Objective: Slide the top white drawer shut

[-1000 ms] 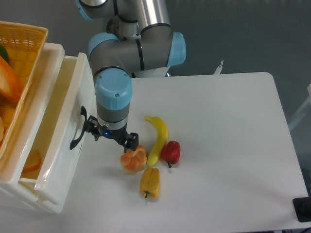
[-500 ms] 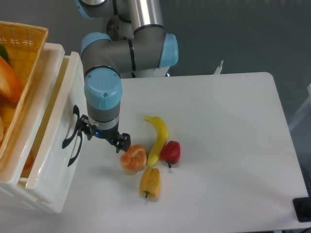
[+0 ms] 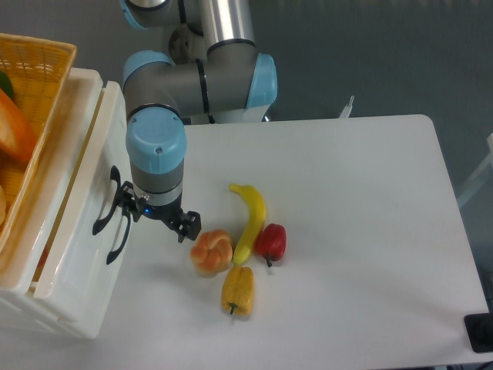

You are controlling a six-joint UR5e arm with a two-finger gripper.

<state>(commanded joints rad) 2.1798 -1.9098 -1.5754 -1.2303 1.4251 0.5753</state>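
The end effector [image 3: 154, 218] hangs low over the left part of the tabletop [image 3: 362, 254], its black fingers spread apart with nothing between them; one fingertip sits against the front of the top white drawer [image 3: 85, 223] beside its black arched handle [image 3: 105, 212], while the other points toward the near right, just short of a bread roll [image 3: 211, 252]. Above it rises the arm's [image 3: 192, 77] grey wrist, capped in pale blue, which bends back to further blue-capped joints at the far edge of the scene.

The top white drawer stands at the left side, pushed nearly flush with the cabinet [image 3: 54, 308], with only a narrow gap showing along its upper edge. A second black handle [image 3: 119, 239] shows just beside the first, belonging to the lower drawer front. On top of the cabinet, at the far left, sits a yellow woven basket [image 3: 35, 92] with orange items inside.

To the right of the end effector, a yellow banana [image 3: 252, 216] lies touching the bread roll and a red bell pepper [image 3: 271, 241]. A yellow bell pepper [image 3: 238, 288] lies just nearer than them
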